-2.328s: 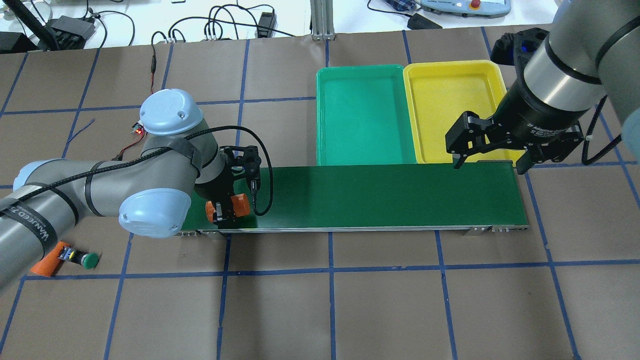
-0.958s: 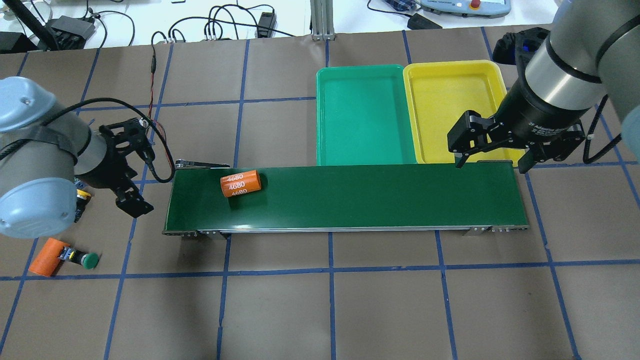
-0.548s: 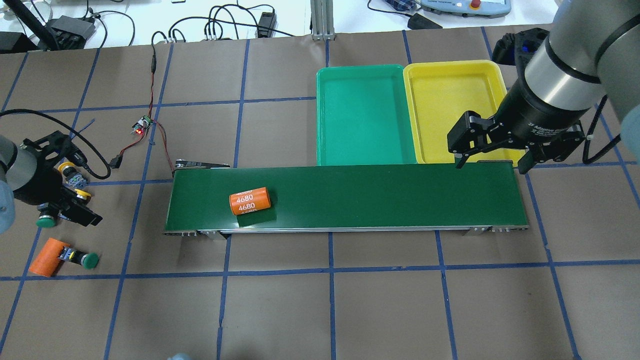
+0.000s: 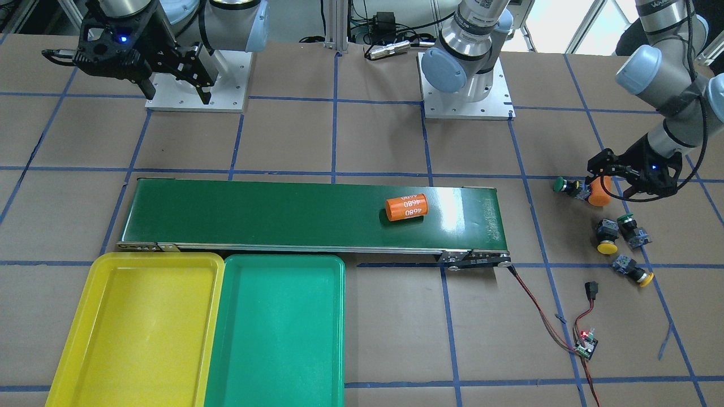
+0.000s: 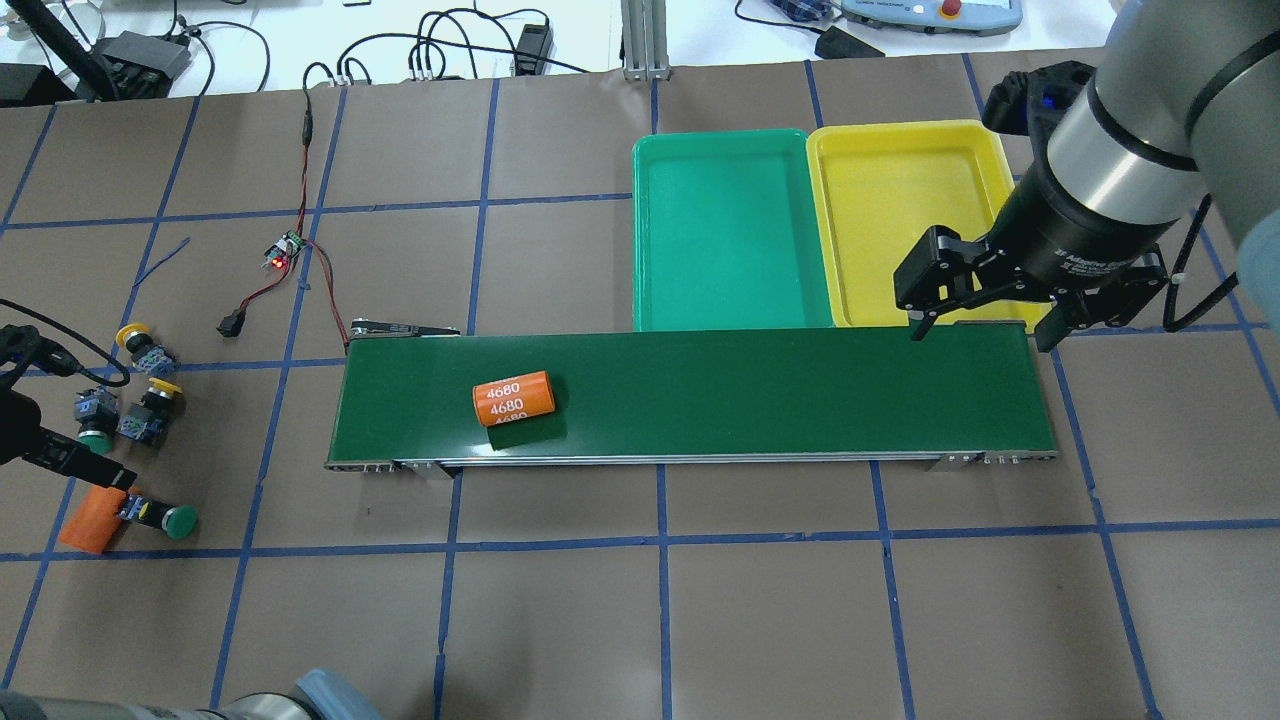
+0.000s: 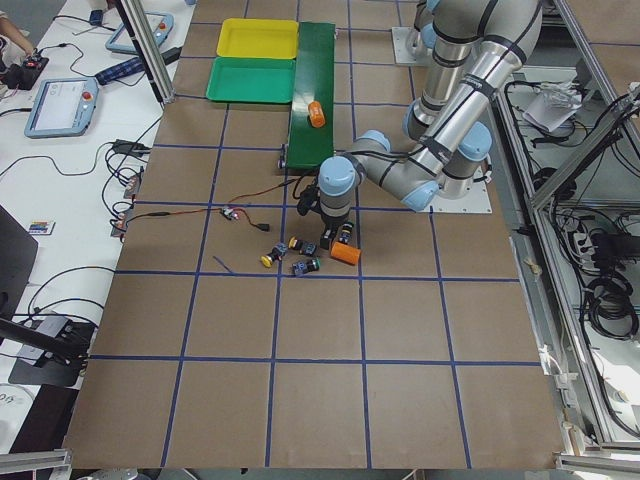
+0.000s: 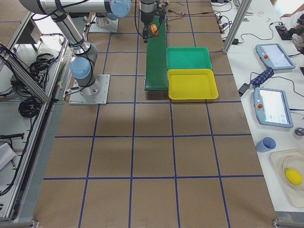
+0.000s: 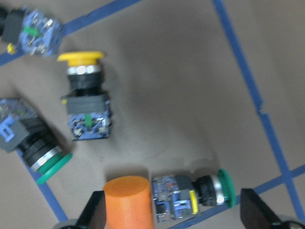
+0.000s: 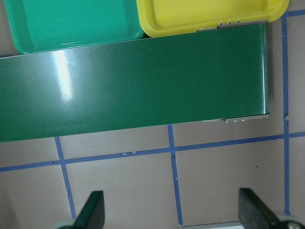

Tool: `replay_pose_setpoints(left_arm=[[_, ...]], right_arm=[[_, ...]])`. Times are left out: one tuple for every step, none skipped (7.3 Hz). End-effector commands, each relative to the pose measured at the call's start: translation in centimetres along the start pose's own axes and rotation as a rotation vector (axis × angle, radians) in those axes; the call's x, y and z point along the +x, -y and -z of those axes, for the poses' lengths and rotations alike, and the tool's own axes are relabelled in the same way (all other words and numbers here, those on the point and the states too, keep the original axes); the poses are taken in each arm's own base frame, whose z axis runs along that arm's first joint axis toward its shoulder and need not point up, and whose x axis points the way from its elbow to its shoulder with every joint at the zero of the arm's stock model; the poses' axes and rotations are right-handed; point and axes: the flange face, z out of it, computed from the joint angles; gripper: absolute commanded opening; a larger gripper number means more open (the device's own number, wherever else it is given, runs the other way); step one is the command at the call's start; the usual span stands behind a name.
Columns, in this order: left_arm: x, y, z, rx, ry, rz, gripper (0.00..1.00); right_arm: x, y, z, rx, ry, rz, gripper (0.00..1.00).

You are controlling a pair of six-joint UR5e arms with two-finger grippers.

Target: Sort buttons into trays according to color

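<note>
Several buttons lie on the paper at the table's left end: a yellow one, a second yellow one, a green one, and a green one that touches an orange cylinder. My left gripper is open and hovers over that last green button and the cylinder, one finger on each side. The green tray and the yellow tray stand behind the belt, both bare. My right gripper is open above the belt's right end.
A second orange cylinder marked 4680 lies on the dark-green conveyor belt. A red-black wire with a small lit board runs to the belt's left end. Cables and pendants lie beyond the table's far edge.
My left gripper let go of the orange cylinder on the belt and swung left to the buttons. The cylinder has moved a little to the right along the belt. The right arm barely moved.
</note>
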Motion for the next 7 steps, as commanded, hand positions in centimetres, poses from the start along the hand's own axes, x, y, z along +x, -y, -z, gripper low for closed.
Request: replay_pose_setpoints(left_arm=[[-2.4, -1.5, -3.2, -0.004, -0.034, -0.095, 1.00], [-2.8, -1.9, -4.5, -0.018, -0.059, -0.094, 1.00], [-2.7, -1.9, -5.2, -0.024, -0.073, -0.095, 1.00], [-2.6, -1.9, -4.2, -0.023, -0.052, -0.100, 0.70], [-2.4, -1.9, -3.7, -0.042, -0.042, -0.109, 0.50], [-2.4, -2.0, -3.5, -0.041, -0.039, -0.110, 0.46], [-2.5, -2.3, -3.8, -0.044, -0.047, -0.102, 0.48]], right_arm=[[0.0, 0.0, 0.0, 0.001, 0.005, -0.001, 1.00], [-0.1, 0.1, -0.1, 0.001, 0.005, 0.000, 1.00], [0.0, 0.0, 0.0, 0.001, 0.002, 0.000, 1.00], [0.0, 0.1, 0.0, 0.002, 0.000, 0.000, 1.00], [0.0, 0.0, -0.1, 0.000, 0.000, 0.000, 1.00], [0.0, 0.0, -0.1, 0.000, 0.000, 0.000, 1.00], [0.0, 0.0, -0.1, 0.000, 0.000, 0.000, 1.00]])
